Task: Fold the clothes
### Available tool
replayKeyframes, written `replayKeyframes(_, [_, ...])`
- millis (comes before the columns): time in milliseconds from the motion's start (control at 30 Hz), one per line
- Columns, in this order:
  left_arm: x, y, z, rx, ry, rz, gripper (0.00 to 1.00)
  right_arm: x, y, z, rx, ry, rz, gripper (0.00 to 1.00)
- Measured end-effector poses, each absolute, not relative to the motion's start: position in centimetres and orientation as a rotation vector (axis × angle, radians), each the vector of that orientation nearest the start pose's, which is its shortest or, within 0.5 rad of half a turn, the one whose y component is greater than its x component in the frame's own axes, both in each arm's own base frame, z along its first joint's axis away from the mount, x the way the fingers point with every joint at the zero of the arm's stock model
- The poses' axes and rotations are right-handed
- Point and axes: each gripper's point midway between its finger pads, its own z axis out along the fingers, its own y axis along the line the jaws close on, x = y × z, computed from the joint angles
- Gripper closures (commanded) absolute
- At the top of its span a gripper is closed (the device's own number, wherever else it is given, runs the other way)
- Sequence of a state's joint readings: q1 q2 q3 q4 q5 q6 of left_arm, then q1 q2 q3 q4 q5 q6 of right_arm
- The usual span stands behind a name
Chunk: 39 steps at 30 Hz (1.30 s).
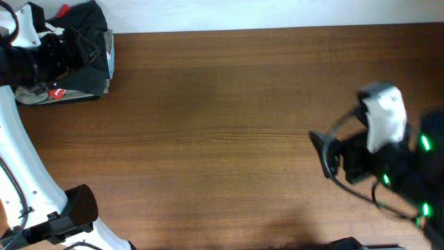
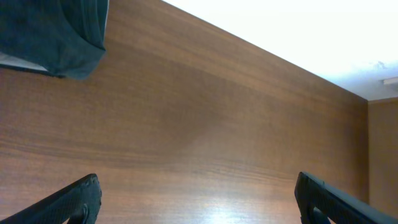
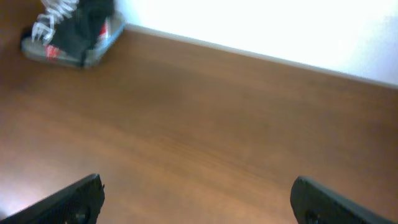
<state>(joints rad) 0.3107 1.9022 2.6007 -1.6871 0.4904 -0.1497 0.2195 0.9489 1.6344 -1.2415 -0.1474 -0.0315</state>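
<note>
Dark T-shirt (image 1: 87, 35) is bunched on top of a pile (image 1: 69, 69) at the far-left corner of the bench (image 1: 229, 125). It's not spread out. No NIKE print visible, and no readable long axis: it's a heap. Bits of a red garment (image 1: 64, 10) poke out around it, and a pale folded layer (image 1: 41, 97) sits underneath.

Left claw (image 2: 198, 180) is spread wide and holds nothing. In its wrist view the shirt's hanging edge (image 2: 56, 37) sits up and to the left of the fingers, near but not between them. Overhead, the left wrist merges into the pile, so I can't tell whether they touch.

Right claw (image 1: 322, 156) is also spread wide and empty. It points left across bare bench, well apart from the pile, which is far off in the upper-left of its wrist view (image 3: 87, 25).

My read: folding hasn't started. The left arm is clearly nearer. The likely next step is for the left claw to pinch only the dark fabric and drag it to mid-bench. The risk is snagging the red layer too.
</note>
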Motion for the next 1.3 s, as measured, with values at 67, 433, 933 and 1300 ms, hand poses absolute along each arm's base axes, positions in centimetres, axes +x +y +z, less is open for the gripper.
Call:
replayKeyframes(67, [38.6,3.9,37.8,-0.384,2.449,-0.556,0.01,20.7,6.1,39.0,-0.295,2.016,0.239,0.01])
replayKeyframes(433, [38.6,3.9,37.8,-0.384,2.449,-0.557,0.01,24.0,4.7,24.5,-0.221,1.665,0.177,0.01])
replayKeyframes(933, [38.6,3.9,37.8,-0.384,2.449,-0.556,0.01,24.1,4.5,20.1,-0.257,1.450,0.134,0.01])
replayKeyframes(1300, [38.6,3.9,37.8,-0.384,2.449,-0.557,0.01,24.3,3.8,16.3,-0.235,1.610,0.120,0.01])
